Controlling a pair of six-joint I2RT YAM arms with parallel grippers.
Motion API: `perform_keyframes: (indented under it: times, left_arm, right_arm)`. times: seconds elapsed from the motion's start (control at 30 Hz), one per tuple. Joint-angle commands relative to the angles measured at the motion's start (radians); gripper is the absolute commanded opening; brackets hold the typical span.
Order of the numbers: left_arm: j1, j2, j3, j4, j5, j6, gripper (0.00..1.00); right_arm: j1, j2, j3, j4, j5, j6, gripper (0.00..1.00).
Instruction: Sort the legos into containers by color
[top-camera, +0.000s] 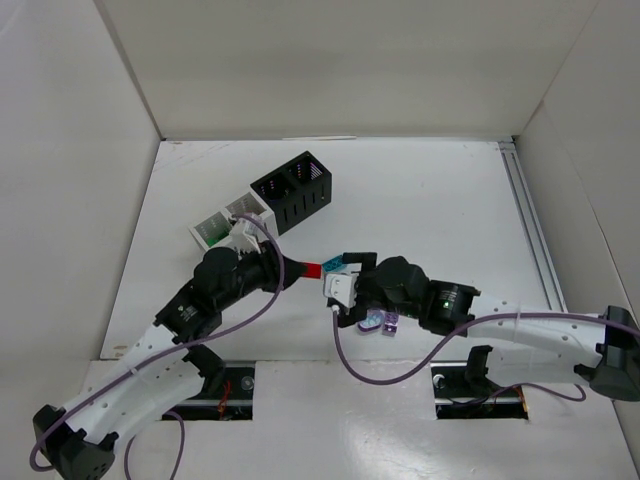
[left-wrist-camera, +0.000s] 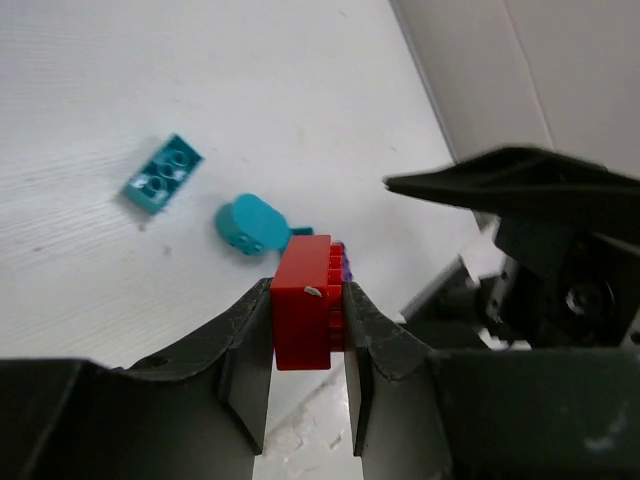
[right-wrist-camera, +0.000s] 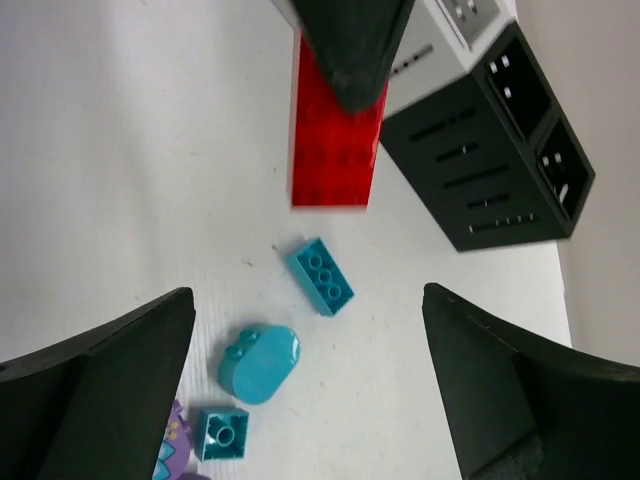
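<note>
We see a white table (top-camera: 420, 200) boxed by white panels (top-camera: 330, 60). Mid-table, left gripper (left-wrist-camera: 308, 300) pinches red brick (left-wrist-camera: 303, 325); right gripper (right-wrist-camera: 308, 300) spread over loose teal bricks (right-wrist-camera: 320, 276). Black-and-white containers (top-camera: 292, 188) sit back left.

The left arm's black gripper (top-camera: 298, 267) pinches a small red plastic brick (top-camera: 311, 269) just beside a teal plastic brick (top-camera: 330, 262), with the joined slotted white box (top-camera: 222, 228) and black box (top-camera: 292, 188) standing behind it and lavender plastic pieces (top-camera: 378, 322) lying close against the right arm (top-camera: 500, 330).
</note>
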Motion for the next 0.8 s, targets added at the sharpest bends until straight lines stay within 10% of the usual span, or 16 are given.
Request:
perform_keyframes:
  times: [0.0,0.27,0.77]
  left_arm:
    - [0.000,0.030,0.130,-0.076,-0.265,-0.027,0.00]
    - [0.026,0.341,0.365,-0.259,-0.707,-0.038,0.00]
    - [0.374,0.597,0.462,-0.118,-0.585,0.080,0.00]
  right_arm:
    - [0.001,-0.051,0.031,-0.057,0.145,0.095,1.00]
    - [0.001,-0.086,0.040,-0.262,0.369,0.231,1.00]
    - [-0.066,-0.135,-0.052,-0.289,0.412,0.353,1.00]
